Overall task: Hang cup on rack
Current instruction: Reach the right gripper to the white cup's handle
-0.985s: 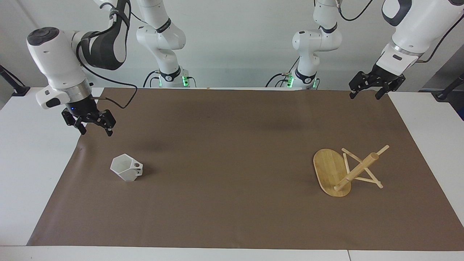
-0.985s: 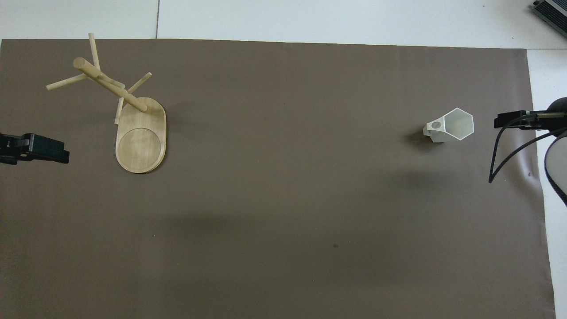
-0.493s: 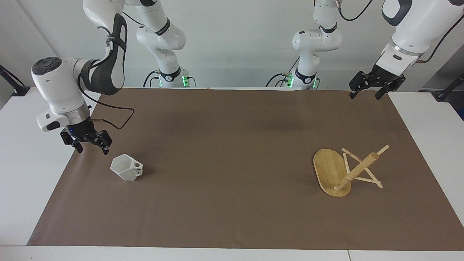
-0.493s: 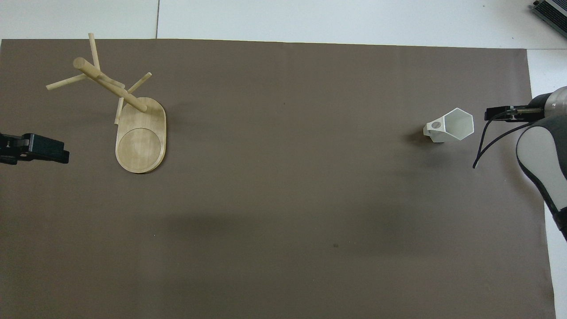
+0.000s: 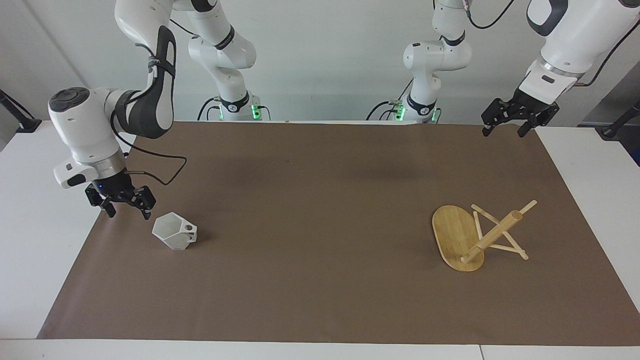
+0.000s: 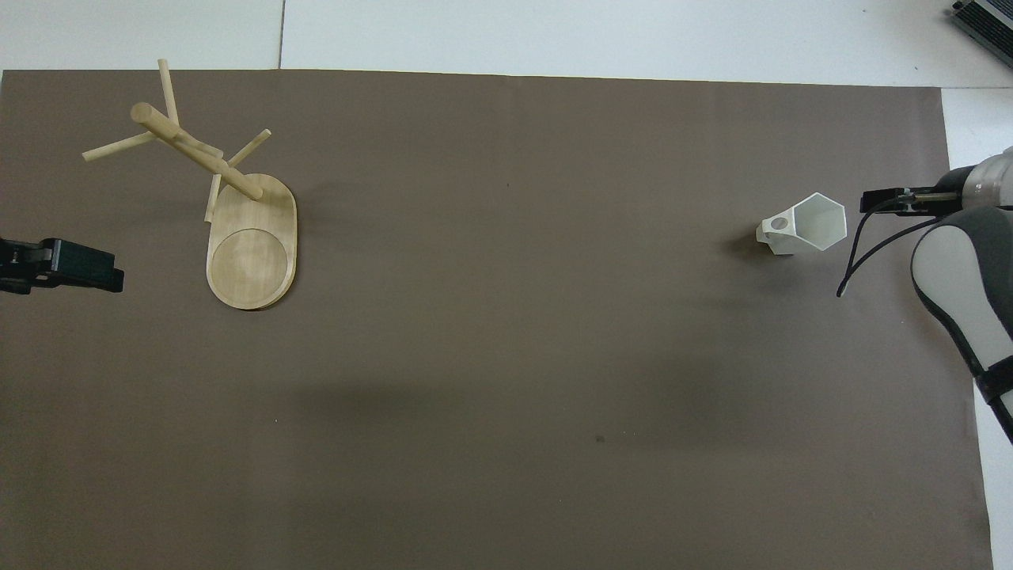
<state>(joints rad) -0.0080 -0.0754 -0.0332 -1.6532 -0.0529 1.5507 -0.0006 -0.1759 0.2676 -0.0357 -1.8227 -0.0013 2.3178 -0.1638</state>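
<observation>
The white faceted cup (image 5: 174, 231) stands mouth up on the brown mat toward the right arm's end, its pierced handle pointing toward the table's middle; it also shows in the overhead view (image 6: 807, 224). My right gripper (image 5: 128, 215) is open and empty, well above the mat and off to the cup's side, not touching it; its tip shows in the overhead view (image 6: 886, 195). The bamboo rack (image 5: 457, 237) stands upright toward the left arm's end, with thin pegs crossing its post (image 6: 198, 154). My left gripper (image 5: 502, 133) is open and empty and waits raised over the mat's side edge.
A brown mat (image 5: 320, 200) covers most of the white table (image 5: 30, 240). A black cable (image 5: 160, 157) loops from the right wrist above the mat. Nothing else lies between the cup and the rack.
My right gripper has come down and moved toward the cup, now near it but still well above the mat. The cup, the rack and the left arm have not moved.
</observation>
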